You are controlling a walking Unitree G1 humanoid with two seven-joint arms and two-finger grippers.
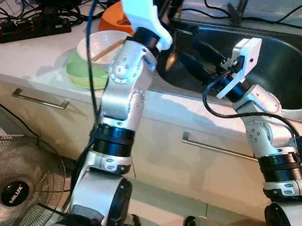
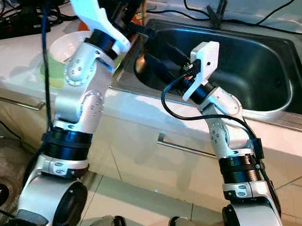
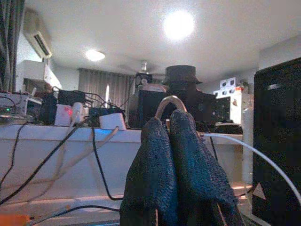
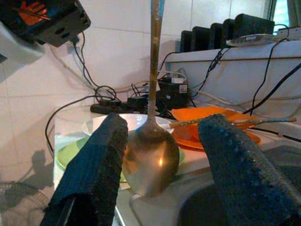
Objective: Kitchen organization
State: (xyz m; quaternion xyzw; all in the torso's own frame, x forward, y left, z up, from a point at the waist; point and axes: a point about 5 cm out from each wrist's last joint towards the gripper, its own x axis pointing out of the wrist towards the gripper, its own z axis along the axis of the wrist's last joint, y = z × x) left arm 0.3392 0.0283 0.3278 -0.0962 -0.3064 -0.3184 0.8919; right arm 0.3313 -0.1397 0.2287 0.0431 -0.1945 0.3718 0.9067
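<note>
Nearest, below the worktop (image 1: 30, 64): drawer fronts w/ bar handles (image 1: 40, 99) and a floor fan (image 1: 20, 190) at the robot's left. On the worktop beside the steel sink (image 2: 272, 85): white bowl (image 1: 98, 44) stacked in a green bowl (image 1: 79, 71) w/ a chopstick across, orange plate (image 4: 211, 127) behind, power strip (image 1: 33, 28) + cables at the back. Held over the sink's left edge: steel spoon (image 4: 151, 160), shiny, bowl end down, handle pinched at the top by the left hand (image 3: 171, 141), fingers pressed tight together; right hand (image 4: 162, 155) spread wide, one finger each side of the spoon bowl, not touching.
</note>
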